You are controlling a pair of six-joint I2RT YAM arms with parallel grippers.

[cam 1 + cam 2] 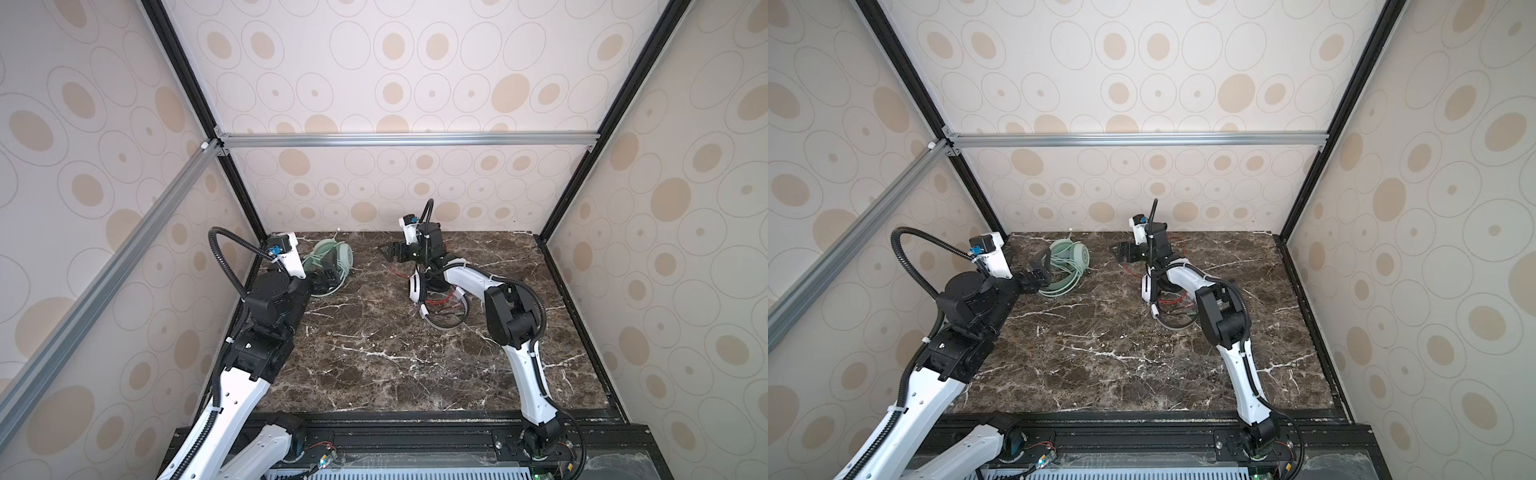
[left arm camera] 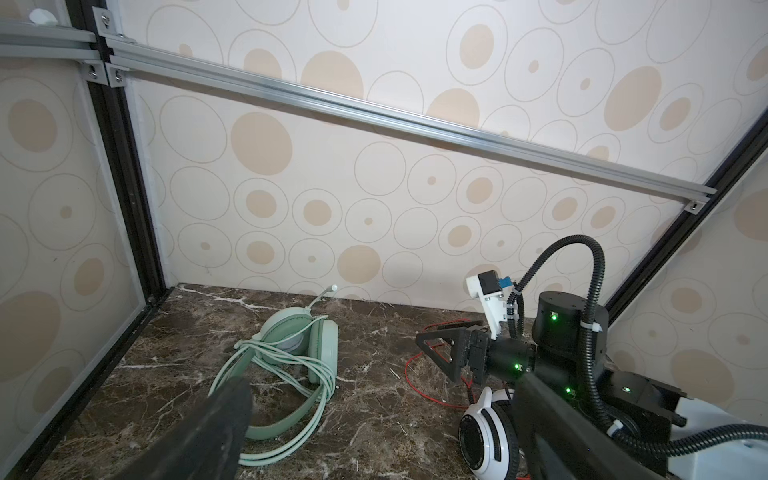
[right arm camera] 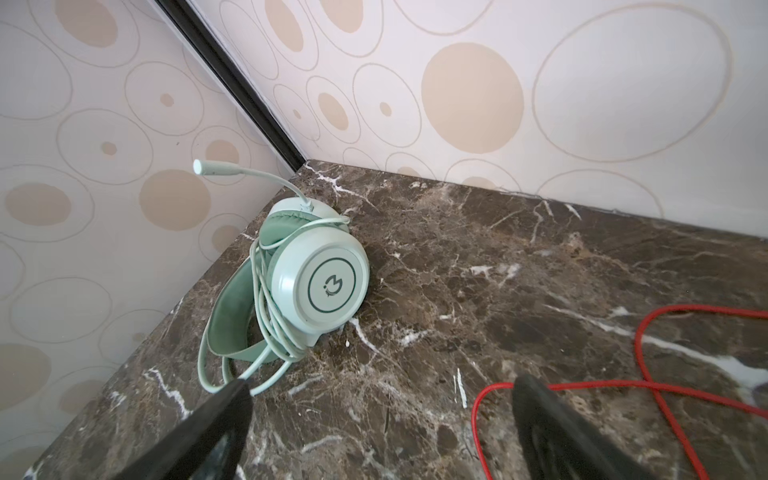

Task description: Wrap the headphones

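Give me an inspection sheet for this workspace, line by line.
Surface: dark marble tabletop, white veins.
Job's things: mint-green headset near far left corner; white-and-black headset partly under right arm.
Clutter: nothing seen.
Grippers: left gripper open, empty, high above table; right gripper open, empty, above table.
Cables: pale green cable wound round its headset; red cable loose in loops.
Surroundings: oval-patterned walls, aluminium frame rail.
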